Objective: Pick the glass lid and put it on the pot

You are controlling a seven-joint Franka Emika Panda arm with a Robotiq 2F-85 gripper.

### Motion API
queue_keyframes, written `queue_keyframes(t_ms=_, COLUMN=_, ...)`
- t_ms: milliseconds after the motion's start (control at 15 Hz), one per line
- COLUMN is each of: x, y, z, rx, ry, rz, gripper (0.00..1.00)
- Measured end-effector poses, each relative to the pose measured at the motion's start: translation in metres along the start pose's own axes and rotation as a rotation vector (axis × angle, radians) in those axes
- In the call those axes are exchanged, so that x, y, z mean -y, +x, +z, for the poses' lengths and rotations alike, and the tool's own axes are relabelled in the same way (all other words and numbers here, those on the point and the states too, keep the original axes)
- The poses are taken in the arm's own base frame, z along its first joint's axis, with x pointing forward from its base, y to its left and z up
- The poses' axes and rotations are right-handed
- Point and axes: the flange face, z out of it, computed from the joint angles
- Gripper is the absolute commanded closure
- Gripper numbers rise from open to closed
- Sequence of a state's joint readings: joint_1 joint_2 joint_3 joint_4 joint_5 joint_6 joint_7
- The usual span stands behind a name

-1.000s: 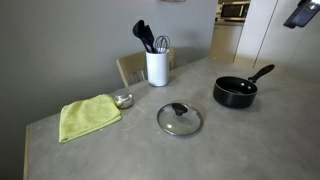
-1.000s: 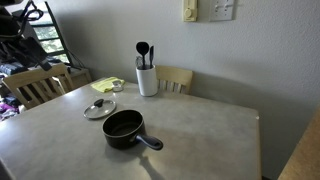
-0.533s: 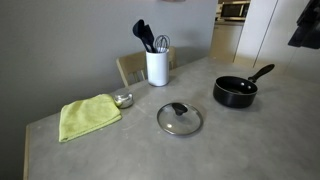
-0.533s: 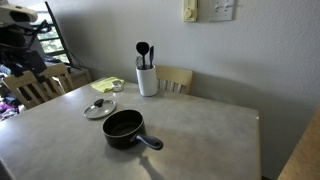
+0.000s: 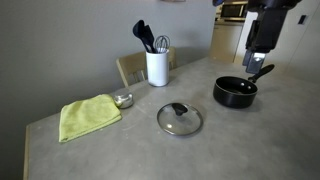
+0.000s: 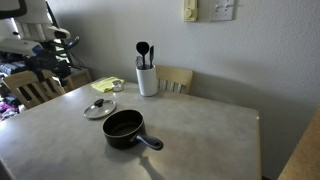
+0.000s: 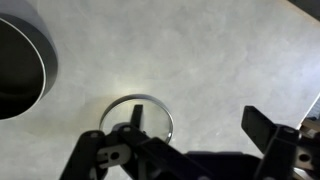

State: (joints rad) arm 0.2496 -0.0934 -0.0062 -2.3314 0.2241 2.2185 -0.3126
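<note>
Swinging in from the right edge: the arm now hangs over the scene.
The glass lid [image 5: 179, 119] lies untouched on the table [image 5: 120, 150], left of the pot [image 5: 236, 92]; the gripper [image 5: 256, 60], newly in the air off to the side of the pot, is wide open and empty, so pickup hasn't begun.

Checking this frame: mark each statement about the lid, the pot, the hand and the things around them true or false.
1. The glass lid lies flat on the table, apart from the pot. True.
2. The hand is shut on the lid's knob. False: it is open, up in the air near the pot, holding nothing.
3. The pot is covered. False: it stands open, with the lid on the table beside it.
4. A green cloth lies next to a small metal bowl. True.
5. The white utensil holder stands upright. True.
</note>
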Motion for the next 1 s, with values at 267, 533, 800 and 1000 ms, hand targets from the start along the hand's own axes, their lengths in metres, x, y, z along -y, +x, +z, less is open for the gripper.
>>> queue_keyframes(t_ms=267, x=0.005, y=0.031, z=0.041, rx=-0.018, ry=-0.018, rz=0.044, gripper=0.0)
queue_keyframes(t_ms=533, x=0.004, y=0.036, z=0.045, rx=-0.022, ry=-0.019, rz=0.054, gripper=0.0)
queue_keyframes(t_ms=800, x=0.007, y=0.036, z=0.047, rx=-0.014, ry=-0.031, rz=0.063, gripper=0.0)
queue_keyframes(t_ms=1000, x=0.002, y=0.036, z=0.06, rx=0.016, ry=-0.063, rz=0.106, gripper=0.0)
